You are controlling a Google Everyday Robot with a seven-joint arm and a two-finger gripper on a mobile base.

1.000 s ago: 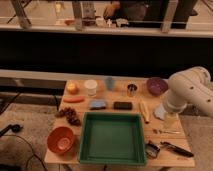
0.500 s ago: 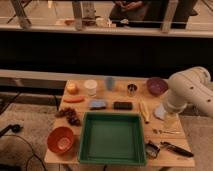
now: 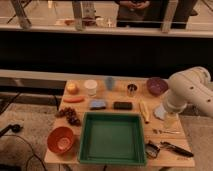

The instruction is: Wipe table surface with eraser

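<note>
The eraser (image 3: 122, 105) is a small flat black block lying on the light tan table surface (image 3: 142, 96), just behind the green tray (image 3: 110, 116) and right of a blue sponge pad (image 3: 98, 104). My white arm reaches in from the right. Its gripper (image 3: 169, 119) hangs over the table's right edge, well to the right of the eraser and apart from it. The gripper stands open and holds nothing; much of it is hidden behind the arm's own body.
At the back stand a white cup (image 3: 90, 87), a blue cup (image 3: 110, 82), a metal cup (image 3: 131, 89) and a purple bowl (image 3: 156, 86). An orange bowl (image 3: 62, 139), grapes (image 3: 69, 115) and a carrot (image 3: 74, 99) lie left. Black tools (image 3: 175, 148) lie front right.
</note>
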